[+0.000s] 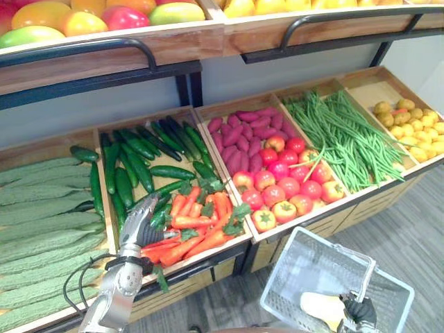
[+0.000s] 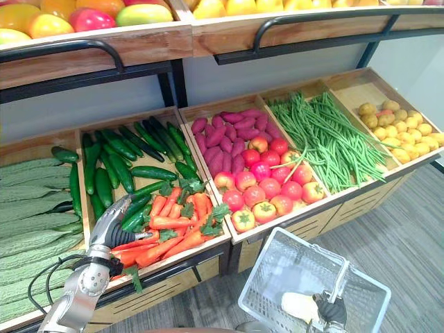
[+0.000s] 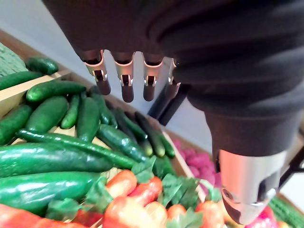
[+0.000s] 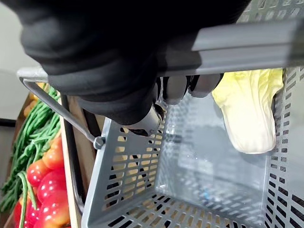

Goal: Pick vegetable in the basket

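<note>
My left hand (image 1: 137, 226) hovers over the front of the crate where orange carrots (image 1: 198, 222) with green tops meet dark green cucumbers (image 1: 139, 163). Its fingers (image 3: 126, 80) are straight and hold nothing, with the carrots (image 3: 128, 187) and cucumbers (image 3: 52, 159) just below them. My right hand (image 1: 361, 311) is curled round the handle (image 4: 247, 45) of a grey perforated basket (image 1: 298, 267), which hangs low in front of the stand. A pale yellow-white cabbage (image 4: 249, 114) lies inside the basket (image 4: 190, 161).
The sloped stand also holds ridged green gourds (image 1: 41, 222) at the left, purple sweet potatoes (image 1: 239, 135), tomatoes (image 1: 284, 184), green beans (image 1: 343, 139) and small yellow fruit (image 1: 409, 121). A shelf of mangoes (image 1: 83, 17) with black rails overhangs above. Grey floor lies to the right.
</note>
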